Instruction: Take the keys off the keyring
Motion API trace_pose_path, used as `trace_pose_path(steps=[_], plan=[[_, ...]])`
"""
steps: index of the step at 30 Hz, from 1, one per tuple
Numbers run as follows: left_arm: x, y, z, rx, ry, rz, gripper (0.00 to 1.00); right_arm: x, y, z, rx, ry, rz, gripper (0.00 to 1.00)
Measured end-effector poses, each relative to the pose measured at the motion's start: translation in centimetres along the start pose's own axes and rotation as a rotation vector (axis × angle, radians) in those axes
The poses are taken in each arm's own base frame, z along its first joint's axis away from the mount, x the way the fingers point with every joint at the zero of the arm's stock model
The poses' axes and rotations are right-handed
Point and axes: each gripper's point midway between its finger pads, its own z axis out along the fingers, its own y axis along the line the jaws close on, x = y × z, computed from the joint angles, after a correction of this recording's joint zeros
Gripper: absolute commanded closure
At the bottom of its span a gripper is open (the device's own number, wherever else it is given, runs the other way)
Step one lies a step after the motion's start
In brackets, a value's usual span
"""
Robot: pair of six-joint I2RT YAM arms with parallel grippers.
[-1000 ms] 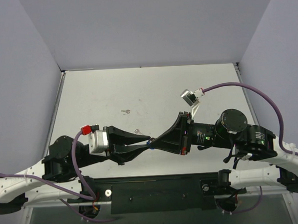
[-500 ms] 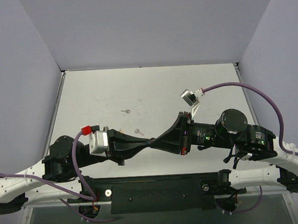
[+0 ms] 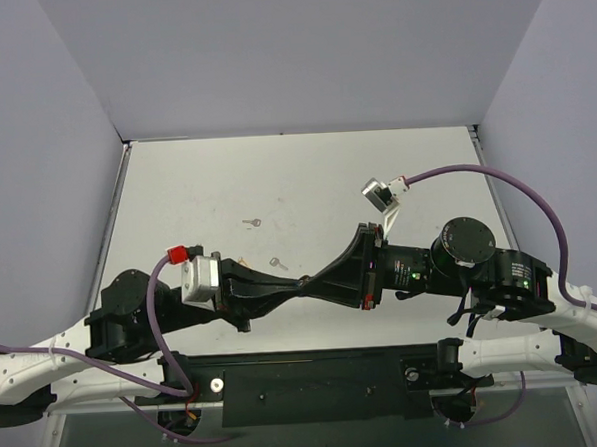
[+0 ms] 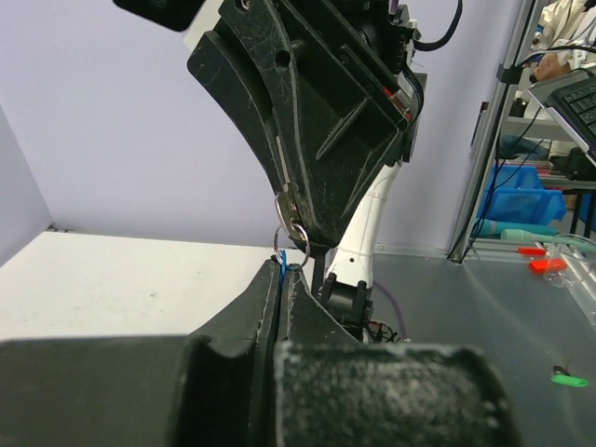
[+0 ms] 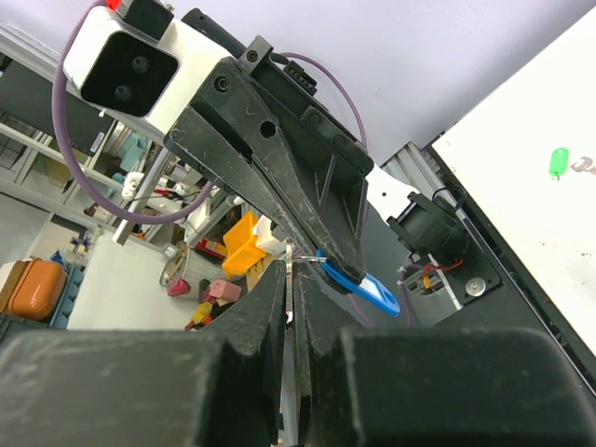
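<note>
Though aloft, keyring (image 4: 291,233) between left gripper (image 3: 296,285), right gripper (image 3: 308,279).

Top camera is looking down from the near side; wrist cameras are closely facing each other, sharing the keyring (image 4: 291,235).

The left fingers (image 4: 244,312) pinch a blue tag (image 4: 282,267) (mere sliver) beneath the keyring (image 4: 291,232)

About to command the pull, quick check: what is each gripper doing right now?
Left gripper: shut on the blue tag.
Right gripper: shut on a key on the keyring.
</note>
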Motion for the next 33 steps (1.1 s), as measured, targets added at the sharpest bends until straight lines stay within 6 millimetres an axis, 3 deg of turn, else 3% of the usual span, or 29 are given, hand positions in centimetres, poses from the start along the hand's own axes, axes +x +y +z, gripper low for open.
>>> trace_pose_path(steps=[17, 19, 22, 24, 33], plan=[[-0.4, -1.3, -0.1, -0.012, 0.075, -0.301, 1.00, 0.3, 0.4, -0.2, -0.017, 0.045, -0.080, 1.00], [-0.5, -1.3, -0.2, -0.017, 0.074, -0.322, 0.87, 0.4, 0.4, -0.2, -0.016, 0.047, -0.084, 1.00], [-0.6, -1.2, -0.5, -0.030, 0.073, -0.333, 0.42, 0.4, 0.3, -0.3, -0.010, 0.053, -0.084, 1.00], [-0.9, -1.1, -0.6, -0.036, 0.062, -0.332, 0.27, 0.7, 0.0, -0.3, 0.001, 0.064, -0.083, 1.00], [-0.5, -0.6, -0.3, -0.055, 0.080, -0.297, 0.20, 1.6, -1.0, 0.2, 0.040, 0.104, -0.074, 1.00]])
